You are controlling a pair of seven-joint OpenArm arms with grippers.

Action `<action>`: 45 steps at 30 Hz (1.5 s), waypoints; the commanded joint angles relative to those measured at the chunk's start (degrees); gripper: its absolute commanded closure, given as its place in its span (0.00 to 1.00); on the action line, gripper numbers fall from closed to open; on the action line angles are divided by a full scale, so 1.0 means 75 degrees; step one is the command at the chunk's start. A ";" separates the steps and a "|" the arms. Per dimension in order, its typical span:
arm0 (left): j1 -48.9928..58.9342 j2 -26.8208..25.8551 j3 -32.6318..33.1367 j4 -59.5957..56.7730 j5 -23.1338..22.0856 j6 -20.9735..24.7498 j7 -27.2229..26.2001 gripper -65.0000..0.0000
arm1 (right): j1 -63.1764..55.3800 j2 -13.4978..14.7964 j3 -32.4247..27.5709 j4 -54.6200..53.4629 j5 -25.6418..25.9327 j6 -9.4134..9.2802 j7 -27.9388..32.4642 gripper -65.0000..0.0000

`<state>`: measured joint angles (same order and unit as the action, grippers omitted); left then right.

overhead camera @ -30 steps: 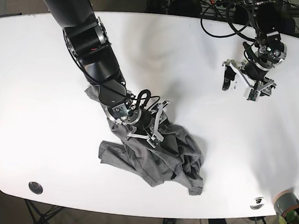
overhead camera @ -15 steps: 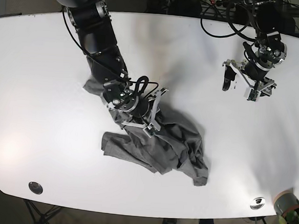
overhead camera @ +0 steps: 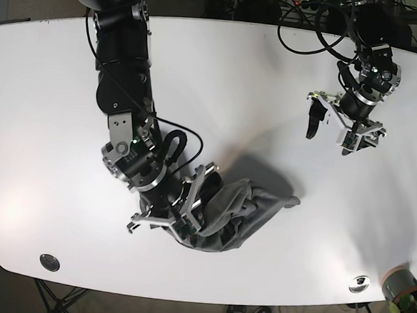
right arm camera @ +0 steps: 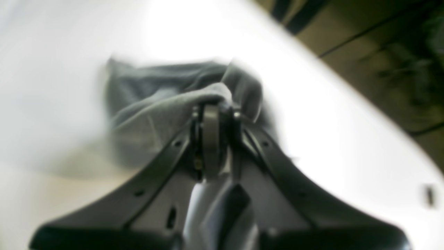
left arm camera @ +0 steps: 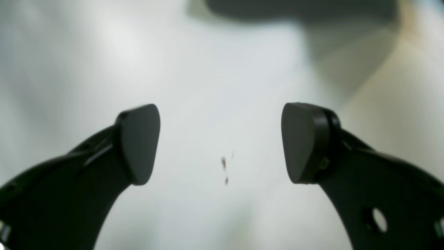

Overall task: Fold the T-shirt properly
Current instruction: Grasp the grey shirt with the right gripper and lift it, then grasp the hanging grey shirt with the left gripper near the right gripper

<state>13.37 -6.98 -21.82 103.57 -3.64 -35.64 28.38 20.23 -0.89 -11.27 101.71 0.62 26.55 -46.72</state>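
A glossy white worktop [overhead camera: 47, 102] with rounded corners fills the view; dark floor, cables [overhead camera: 304, 20] and a potted plant [overhead camera: 407, 306] edge it.

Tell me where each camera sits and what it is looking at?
Base: high above the white table, looking down at both arms and the grey T-shirt.
Left wrist: on the left arm, facing bare table between its open left pincer.
Right wrist: on the right arm, looking along its right pincer, shut on the T-shirt.
Base and right wrist views share the T-shirt.

Lab: white table [overhead camera: 46, 116], cables [overhead camera: 310, 35]
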 commanded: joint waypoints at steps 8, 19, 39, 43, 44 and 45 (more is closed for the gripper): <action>-0.0030 -0.0048 0.0595 0.1505 -0.0118 -0.0013 -0.0191 0.22 | 0.1939 0.0335 0.0266 0.0463 0.0087 -0.0040 -0.0013 0.97; -0.0030 -0.0036 0.0653 0.1505 -0.0130 -0.0013 -0.0215 0.22 | 0.4553 0.0980 0.0266 0.0323 0.0263 0.0557 -0.0587 0.97; -0.0077 0.0163 0.2119 0.1353 -0.0072 0.0045 -0.0215 0.22 | 0.7276 0.1109 0.0231 -0.1893 0.0192 0.0827 -0.0599 0.97; -0.0159 0.0316 0.2365 0.1177 -0.0060 0.0045 -0.0227 0.22 | 0.7276 0.1132 0.0231 -0.1904 0.0181 0.0827 -0.0610 0.97; -0.0264 0.0386 0.2365 0.1130 -0.0060 0.0045 -0.0227 0.22 | 0.7276 0.1132 0.0231 -0.1904 0.0181 0.0827 -0.0610 0.97; -0.0346 0.0456 0.2353 0.1095 -0.0060 0.0045 -0.0227 0.22 | 0.7276 0.1132 0.0231 -0.1904 0.0181 0.0827 -0.0610 0.97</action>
<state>12.32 -4.19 -4.03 111.02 -3.38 -35.62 28.34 72.16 7.51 -10.02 86.56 1.83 33.56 -53.23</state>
